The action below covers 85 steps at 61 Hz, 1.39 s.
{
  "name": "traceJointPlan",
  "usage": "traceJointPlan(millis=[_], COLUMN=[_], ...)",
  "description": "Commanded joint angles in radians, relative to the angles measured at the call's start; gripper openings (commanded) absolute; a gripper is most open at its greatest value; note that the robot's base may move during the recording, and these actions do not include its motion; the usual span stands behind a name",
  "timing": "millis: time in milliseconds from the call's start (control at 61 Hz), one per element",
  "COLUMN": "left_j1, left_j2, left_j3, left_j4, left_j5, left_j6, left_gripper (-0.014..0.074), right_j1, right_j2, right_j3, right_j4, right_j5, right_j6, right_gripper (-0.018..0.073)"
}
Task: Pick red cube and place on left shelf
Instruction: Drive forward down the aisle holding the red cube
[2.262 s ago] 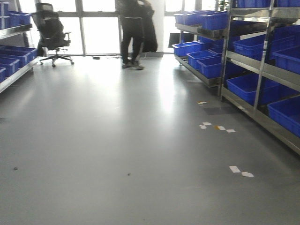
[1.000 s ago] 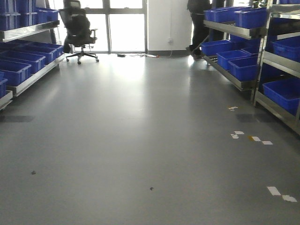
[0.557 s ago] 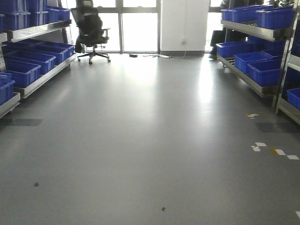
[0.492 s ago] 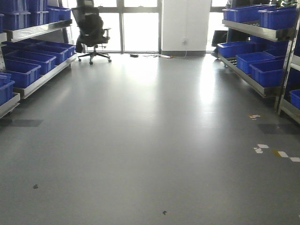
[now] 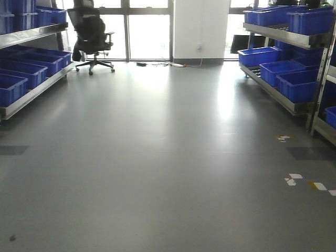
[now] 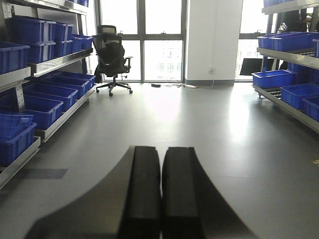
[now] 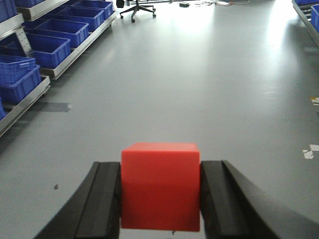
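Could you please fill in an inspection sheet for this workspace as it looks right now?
Surface: grey floor, glossy, with window glare; no table in view.
Job's things: red cube clamped in the right gripper; left shelf stands apart from it, its tiers holding blue crates.
Clutter: white tape scraps on the floor towards the right; a dark speck near the left.
Grippers: left gripper shut and empty; right gripper shut on the red cube.
Cables: cords lying on the floor by the far wall.
Surroundings: office chair, windows, right shelf with more blue crates.
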<state>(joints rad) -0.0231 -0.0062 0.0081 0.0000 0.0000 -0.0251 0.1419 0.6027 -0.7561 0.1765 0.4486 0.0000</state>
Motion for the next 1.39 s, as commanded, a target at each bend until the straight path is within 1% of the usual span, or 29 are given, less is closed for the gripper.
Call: traceJointPlan(millis=[0, 1377], left_j1=[0.002, 0.002], left_j2=[-0.014, -0.014], left_j3=[0.025, 0.025], left_j4=[0.000, 0.000], left_j5=[-0.086, -0.086], left_j6=[0.000, 0.000], left_gripper=[0.0102, 0.0102], right_j1=[-0.001, -0.001], right_j2=[0.000, 0.000], right_j3=[-0.027, -0.027], right_j4=[0.008, 0.008], right_j5=[-0.096, -0.096], right_j6=[-0.006, -0.006], right_gripper=[0.0056, 0.0056])
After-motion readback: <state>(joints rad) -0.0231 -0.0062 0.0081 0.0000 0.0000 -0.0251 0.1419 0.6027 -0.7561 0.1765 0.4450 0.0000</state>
